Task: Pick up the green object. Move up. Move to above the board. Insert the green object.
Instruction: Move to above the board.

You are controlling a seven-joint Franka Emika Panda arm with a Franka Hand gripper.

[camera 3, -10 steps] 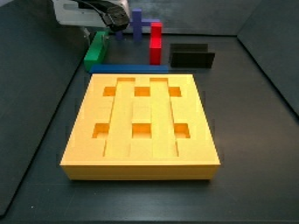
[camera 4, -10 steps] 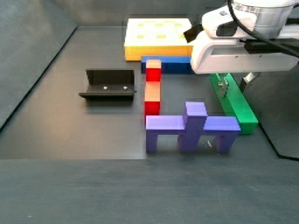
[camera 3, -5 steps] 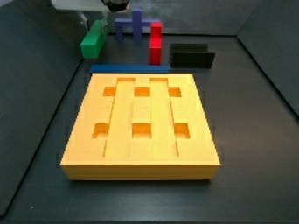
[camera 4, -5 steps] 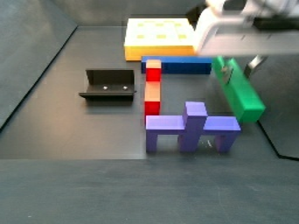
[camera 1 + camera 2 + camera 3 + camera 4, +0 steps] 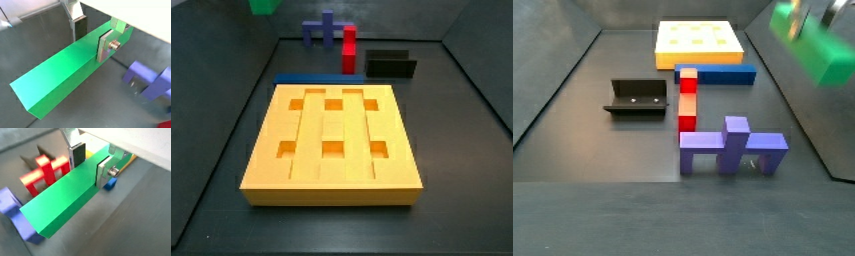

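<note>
Green bar lifted clear, transfer to the board next

Green object (image 5: 70, 70) now off the floor, up from its spot beside the purple piece (image 5: 734, 147) a second ago and raised high enough to sit at the top edge of both side views. Clamped across its width near its middle by the gripper (image 5: 89, 162), silver fingers (image 5: 105, 44) pressed flat against both long faces, jaws open only as wide as the bar itself. Hangs lengthwise out from the grip, roughly level, with no visible sag or twist in either wrist view.

Relative to the board (image 5: 331, 138): bar well apart from it, beyond the far short end, past the blue bar (image 5: 305, 78) that lies touching that end. Only a green corner (image 5: 263, 6) left in a side view, at the top left, well to the left of the red block (image 5: 349, 45). Black fixture (image 5: 637, 98) off to one side of the board, untouched.

Pick and lift judged done. Leaves the move to above the board, then the insertion. Calls for lining the long bar up with a lengthwise groove before descent. Gripped near the middle, but still a risk of either end dipping or swinging on contact
</note>
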